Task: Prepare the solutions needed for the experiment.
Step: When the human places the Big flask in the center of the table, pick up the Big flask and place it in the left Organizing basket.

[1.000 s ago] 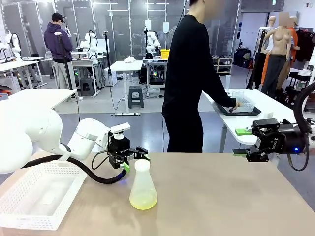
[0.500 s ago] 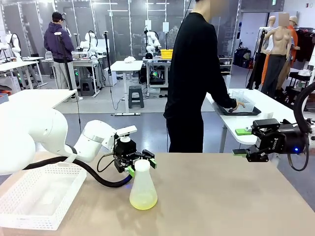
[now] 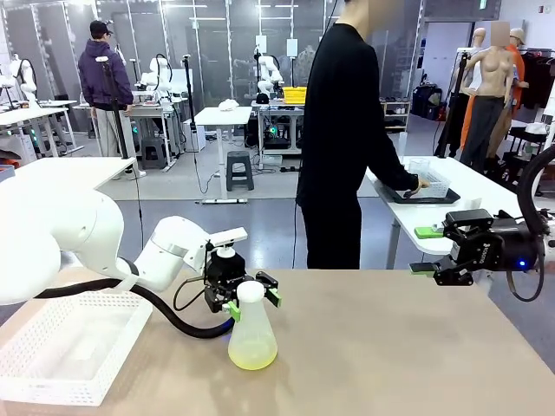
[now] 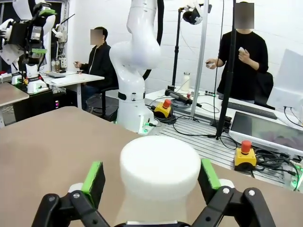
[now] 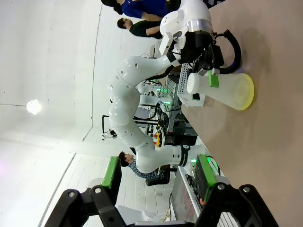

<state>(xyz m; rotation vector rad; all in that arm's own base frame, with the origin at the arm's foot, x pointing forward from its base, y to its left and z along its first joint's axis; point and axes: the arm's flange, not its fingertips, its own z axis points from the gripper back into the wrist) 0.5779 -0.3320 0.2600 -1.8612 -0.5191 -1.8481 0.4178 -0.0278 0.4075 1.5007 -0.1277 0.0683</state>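
White mesh basket sits on the bench far left of the flask. Left tool is at the flask's neck: green pads either side of the white cap, fingers spread wide. Left wrist cam shows a gap betw. each pad and cap, so nothing gripped; left tool straddles it. Flask stands upright on bench, just right of the basket's near corner. The solutions: shallow yellow-green layer in flask bottom, also seen from right wrist cam. Person in black stands beyond bench, right of flask, hand on tray at a side bench. Right tool hovers well right of flask, off bench edge, fingers partly apart, holding nothing.
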